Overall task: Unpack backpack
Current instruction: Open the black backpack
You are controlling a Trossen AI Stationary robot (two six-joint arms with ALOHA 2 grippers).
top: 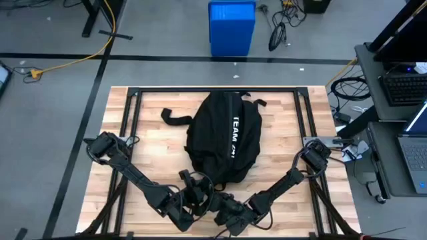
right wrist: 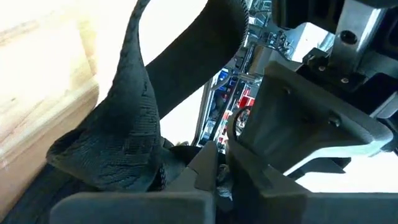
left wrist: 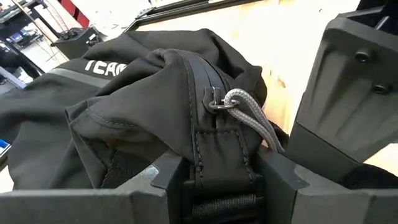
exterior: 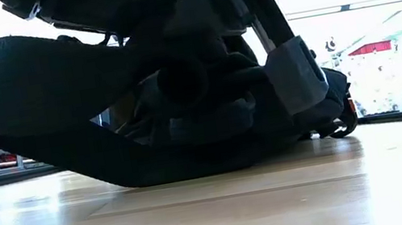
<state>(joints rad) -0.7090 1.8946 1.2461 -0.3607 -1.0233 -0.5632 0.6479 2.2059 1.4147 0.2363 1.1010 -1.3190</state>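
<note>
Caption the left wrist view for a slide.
Left gripper fingers clamp the black backpack fabric just below its zipper pull.

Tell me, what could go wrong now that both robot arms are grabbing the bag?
The left end effector pinches a fold of the backpack beside the zipper pull cord, not the cord itself, so the zipper may stay shut. The right end effector looks closed near the mesh strap; pulling could drag the whole backpack. Both arms crowd the near end, so they might bump each other.
</note>
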